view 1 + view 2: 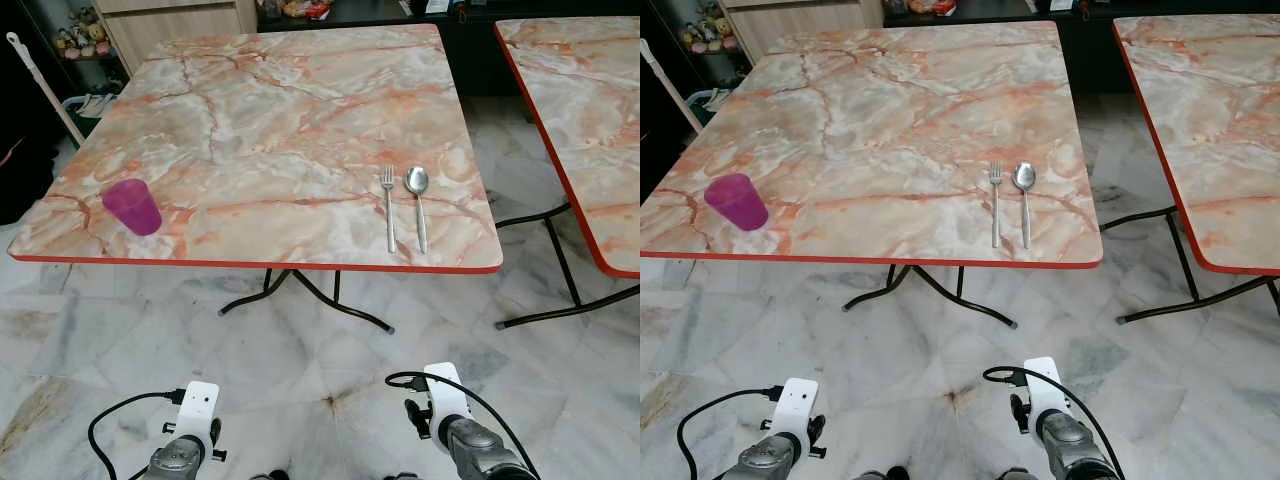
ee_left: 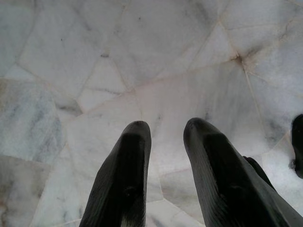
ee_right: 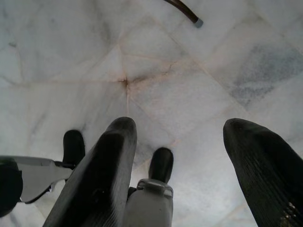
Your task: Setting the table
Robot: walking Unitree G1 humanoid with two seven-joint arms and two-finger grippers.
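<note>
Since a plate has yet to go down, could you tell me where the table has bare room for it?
The table is bare between the purple cup near its front left corner and the fork, and across its whole far half. It is tighter at the front right, where the spoon lies just beside the fork.

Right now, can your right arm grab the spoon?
Probably not yet. The right gripper hangs low over the floor with its jaws open, and the spoon lies up on the table near its front edge. Nothing blocks it; the arm must lift first.

The marble-patterned table (image 1: 270, 110) bears a purple cup (image 1: 132, 206), a fork (image 1: 389, 206) and a spoon (image 1: 417, 203).
</note>
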